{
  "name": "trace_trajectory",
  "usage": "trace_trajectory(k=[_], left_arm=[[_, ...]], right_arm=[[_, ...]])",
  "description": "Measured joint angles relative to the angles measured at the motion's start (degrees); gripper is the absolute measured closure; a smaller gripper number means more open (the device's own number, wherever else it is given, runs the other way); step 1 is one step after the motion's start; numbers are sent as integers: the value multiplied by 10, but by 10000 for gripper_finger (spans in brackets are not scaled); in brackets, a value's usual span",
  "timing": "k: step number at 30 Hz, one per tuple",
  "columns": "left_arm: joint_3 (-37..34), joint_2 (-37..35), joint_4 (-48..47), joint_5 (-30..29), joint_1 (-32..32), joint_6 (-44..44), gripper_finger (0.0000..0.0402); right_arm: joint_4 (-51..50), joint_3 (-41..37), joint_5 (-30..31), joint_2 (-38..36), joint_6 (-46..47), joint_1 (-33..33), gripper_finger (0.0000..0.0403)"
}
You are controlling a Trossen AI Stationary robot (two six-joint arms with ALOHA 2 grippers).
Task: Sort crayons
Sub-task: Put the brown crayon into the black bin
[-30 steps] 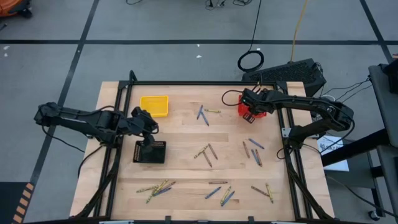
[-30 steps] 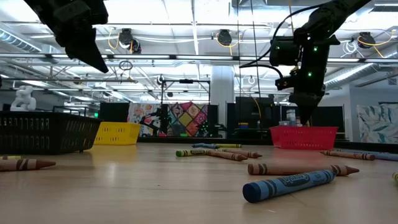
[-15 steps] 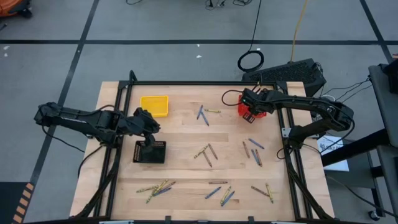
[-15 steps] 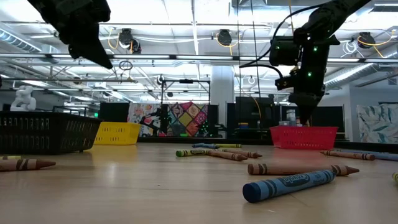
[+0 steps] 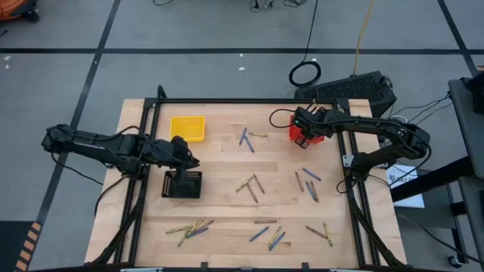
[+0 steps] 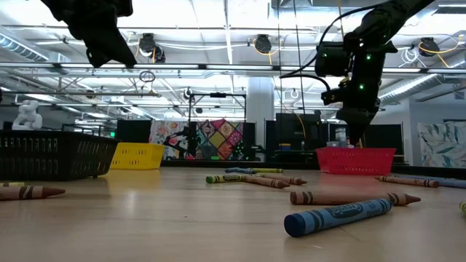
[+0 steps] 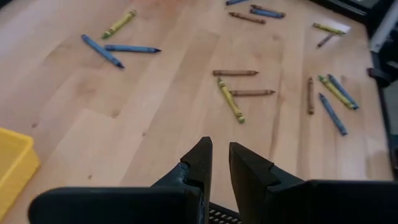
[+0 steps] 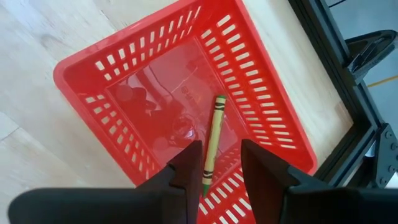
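Right end effector, narrowly parted and empty, hangs over the red basket; left end effector, narrowly parted, over bare table.

Crayons lie scattered flat (blue, yellow-green, brown).

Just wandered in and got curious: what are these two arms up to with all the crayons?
They are sorting crayons into baskets. The right gripper hangs open over the red basket, where one yellow-green crayon already lies. The left gripper, empty, hovers near the black basket. Most crayons remain scattered on the table.
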Motion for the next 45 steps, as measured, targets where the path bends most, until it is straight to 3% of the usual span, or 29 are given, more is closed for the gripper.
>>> trace_trajectory(k=[9,20,29,45], left_arm=[[0,0,23,50,0,30,339],[0,31,25,75,-8,39,271],[0,106,24,72,-69,-93,270],[0,217,22,84,-268,-383,270]], right_arm=[[1,0,35,0,9,0,304],[1,0,35,0,11,0,304],[0,0,34,0,19,0,304],[-19,0,34,0,39,0,305]])
